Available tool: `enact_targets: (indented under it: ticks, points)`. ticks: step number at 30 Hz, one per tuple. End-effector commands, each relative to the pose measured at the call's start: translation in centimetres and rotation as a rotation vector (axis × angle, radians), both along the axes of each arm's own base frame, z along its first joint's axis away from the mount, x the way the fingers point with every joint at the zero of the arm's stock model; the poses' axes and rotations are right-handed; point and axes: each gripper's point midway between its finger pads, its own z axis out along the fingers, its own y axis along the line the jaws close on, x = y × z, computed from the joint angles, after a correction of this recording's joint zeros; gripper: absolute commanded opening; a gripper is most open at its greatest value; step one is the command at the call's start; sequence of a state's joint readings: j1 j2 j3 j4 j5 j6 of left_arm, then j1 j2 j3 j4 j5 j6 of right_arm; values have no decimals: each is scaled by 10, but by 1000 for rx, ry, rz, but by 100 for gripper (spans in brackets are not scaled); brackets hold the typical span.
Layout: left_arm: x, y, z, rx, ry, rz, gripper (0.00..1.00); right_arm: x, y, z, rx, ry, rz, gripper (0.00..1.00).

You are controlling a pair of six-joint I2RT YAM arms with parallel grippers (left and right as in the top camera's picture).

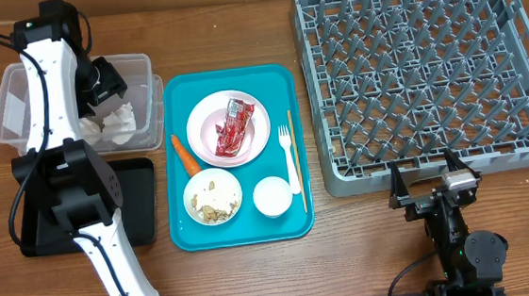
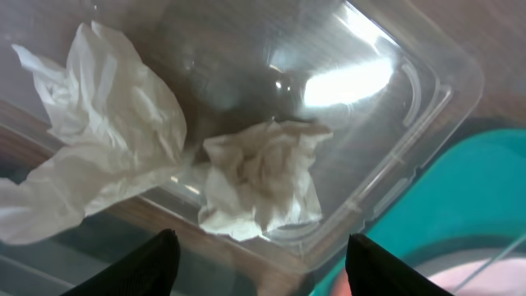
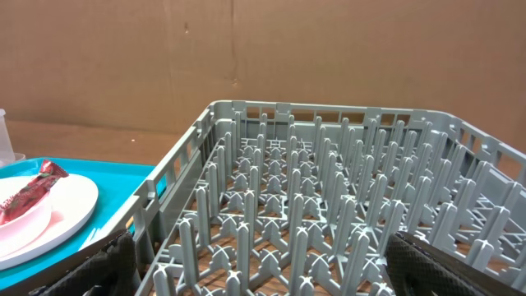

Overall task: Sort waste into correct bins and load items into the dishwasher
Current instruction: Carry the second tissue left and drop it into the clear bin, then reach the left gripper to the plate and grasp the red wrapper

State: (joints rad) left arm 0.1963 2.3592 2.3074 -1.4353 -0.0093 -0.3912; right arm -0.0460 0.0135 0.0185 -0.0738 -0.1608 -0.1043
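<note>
The left gripper (image 2: pixel 263 267) hangs with jaws spread and empty above the clear tub (image 2: pixel 427 90), where two crumpled napkins (image 2: pixel 263 185) lie on its floor. The right gripper (image 3: pixel 271 275) stands wide open, holding nothing, at the near edge of the grey dish rack (image 3: pixel 329 205). The table (image 1: pixel 256 281) is brown wood, with a cardboard wall (image 3: pixel 246 49) behind. On the teal tray (image 1: pixel 243 237) between tub and rack, the carrot (image 1: pixel 184 153) lies slantwise with its thin end toward the tub. The fork (image 1: pixel 290 160) and stick (image 1: pixel 301 197) run near to far.

No wording can be read anywhere; the white print on the red wrapper (image 1: pixel 232 129) is too small.
</note>
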Motion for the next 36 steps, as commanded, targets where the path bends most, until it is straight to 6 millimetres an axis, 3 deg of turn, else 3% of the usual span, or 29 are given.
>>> enact_targets:
  ticks: [1, 8, 13, 16, 23, 28, 30, 36]
  points:
    - [13, -9, 40, -26, -111, -24, 67, 0, 0, -2, 7, -4, 0, 100]
    - [19, -68, 117, -165, -309, -245, 70, 0, 0, -2, 7, -4, 0, 100]
    - [2, -130, 143, -213, -343, -477, 72, 0, 0, -2, 7, -4, 0, 100]
    - [-13, -171, 141, -216, -300, -598, 75, 0, 0, -2, 7, -4, 0, 100]
    - [-30, -234, 120, -24, -213, -736, 76, 0, 0, -2, 7, -4, 0, 100]
    - [-44, -265, 113, 107, -186, -805, 78, 0, 0, -2, 7, -4, 0, 100]
    - [-51, -279, 107, 110, -172, -842, 100, 0, 0, -2, 7, -4, 0, 100]
    - [-58, -294, 78, 118, -126, -883, 100, 0, 0, -2, 7, -4, 0, 100]
